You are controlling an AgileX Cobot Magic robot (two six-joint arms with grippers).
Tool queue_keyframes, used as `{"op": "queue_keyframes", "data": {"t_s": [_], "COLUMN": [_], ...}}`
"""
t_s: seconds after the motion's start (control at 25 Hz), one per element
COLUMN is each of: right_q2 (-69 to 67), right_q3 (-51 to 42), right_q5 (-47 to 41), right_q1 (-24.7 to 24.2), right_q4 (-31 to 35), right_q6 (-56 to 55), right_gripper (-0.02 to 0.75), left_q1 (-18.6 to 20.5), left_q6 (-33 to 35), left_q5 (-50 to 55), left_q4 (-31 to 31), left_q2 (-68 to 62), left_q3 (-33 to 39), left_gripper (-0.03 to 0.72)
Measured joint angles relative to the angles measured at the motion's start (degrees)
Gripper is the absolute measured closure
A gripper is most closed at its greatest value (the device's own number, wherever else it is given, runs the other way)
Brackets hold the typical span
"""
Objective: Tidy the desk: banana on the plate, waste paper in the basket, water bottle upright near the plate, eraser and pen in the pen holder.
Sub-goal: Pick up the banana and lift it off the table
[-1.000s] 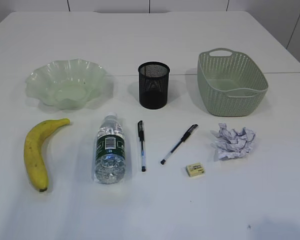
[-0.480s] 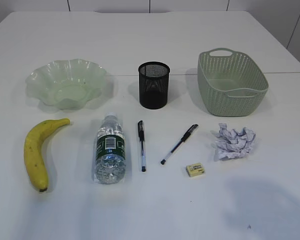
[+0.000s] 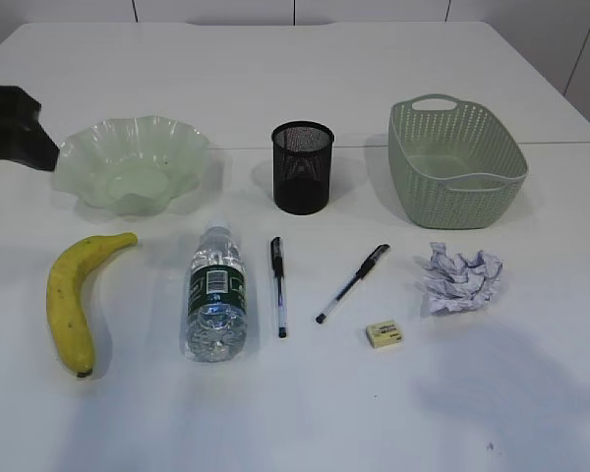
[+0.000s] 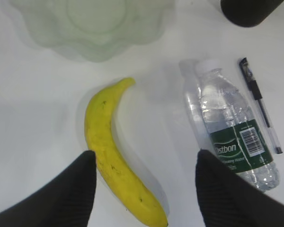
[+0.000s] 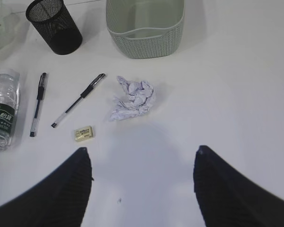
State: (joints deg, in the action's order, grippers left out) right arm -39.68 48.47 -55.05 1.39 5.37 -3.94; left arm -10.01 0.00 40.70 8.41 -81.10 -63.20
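The yellow banana (image 3: 71, 305) lies on the white desk (image 3: 305, 413), in front of the pale green ruffled plate (image 3: 133, 162). My left gripper (image 4: 145, 153) hangs open above the desk, with the banana (image 4: 109, 146) running under the gap near its left finger and the bottle (image 4: 232, 137) under its right finger. The water bottle (image 3: 216, 295) lies on its side. Two pens (image 3: 278, 285) (image 3: 354, 282), the small eraser (image 3: 384, 334) and the crumpled waste paper (image 3: 459, 280) lie to the right. My right gripper (image 5: 142, 149) is open over bare desk, short of the paper (image 5: 135, 99) and the eraser (image 5: 83, 133).
The black mesh pen holder (image 3: 302, 167) stands at the back centre and the sage-green basket (image 3: 455, 162) at the back right, both empty as far as I see. A dark part of my left arm (image 3: 10, 128) shows at the left edge by the plate.
A dark part of the left arm has come into the exterior view at the left edge. A shadow has spread over the desk at the lower right. No object has moved.
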Motion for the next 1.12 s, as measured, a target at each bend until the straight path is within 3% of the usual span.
{"op": "queue_keyframes", "data": {"t_s": [0.28, 0.64, 1.12], "right_q2": [-5.28, -5.74, -5.74], "right_q3": [2.69, 2.69, 2.69], "right_q5": [-2.96, -3.04, -3.04], "right_q1": [0.00, 0.00, 0.00], "right_q4": [2.02, 3.64, 3.77], "right_q6": [0.00, 0.00, 0.00], "right_gripper": [0.237, 0.237, 0.237], "left_q1": [-1.23, -1.23, -1.23], "left_q6": [-1.70, -9.99, -11.87], "left_q5": [-0.50, 4.04, 6.02], "left_q4": [-2.07, -7.99, -9.66], "left_q2": [-11.36, -23.08, -29.77], "left_q3": [-3.50, -11.17, -11.52], "left_gripper": [0.221, 0.219, 0.192]}}
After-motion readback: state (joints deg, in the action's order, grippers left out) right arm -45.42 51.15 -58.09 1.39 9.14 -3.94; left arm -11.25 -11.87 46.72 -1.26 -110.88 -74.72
